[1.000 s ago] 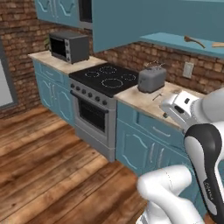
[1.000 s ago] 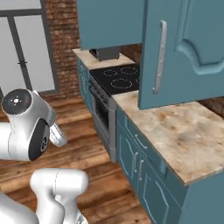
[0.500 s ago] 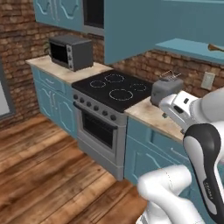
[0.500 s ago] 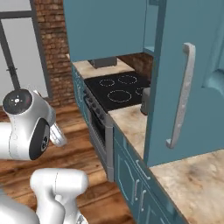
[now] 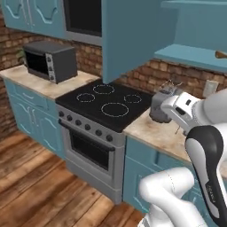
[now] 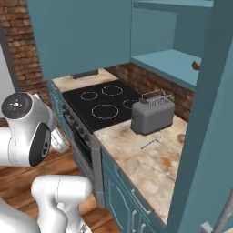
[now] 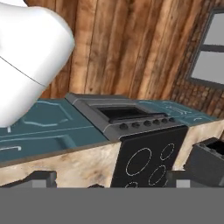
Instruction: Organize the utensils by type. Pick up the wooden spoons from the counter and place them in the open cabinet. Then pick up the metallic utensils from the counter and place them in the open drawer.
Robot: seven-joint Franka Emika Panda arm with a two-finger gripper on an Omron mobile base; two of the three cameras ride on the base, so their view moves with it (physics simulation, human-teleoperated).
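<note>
Both base views have swung as a whole since a second ago, so the base has driven and nothing on the counter (image 6: 136,159) has moved. The stove (image 5: 104,104) and toaster (image 6: 152,116) now sit much nearer, which I judge puts me within working range of the metal pieces.

From the left in the right base view, one metallic utensil (image 6: 152,142) lies flat on the counter just in front of the toaster, not touching it. Its long axis runs from near-left to far-right, slanting toward the brick wall. It is too thin for me to tell handle from head.

Further right, a wooden spoon (image 6: 196,65) rests on the shelf of the open cabinet (image 6: 168,63), half hidden by the door, so I cannot read its axis. That part looks at least partly done.

In the hand view the gripper (image 7: 109,183) has its jaws spread wide with nothing between them.
</note>
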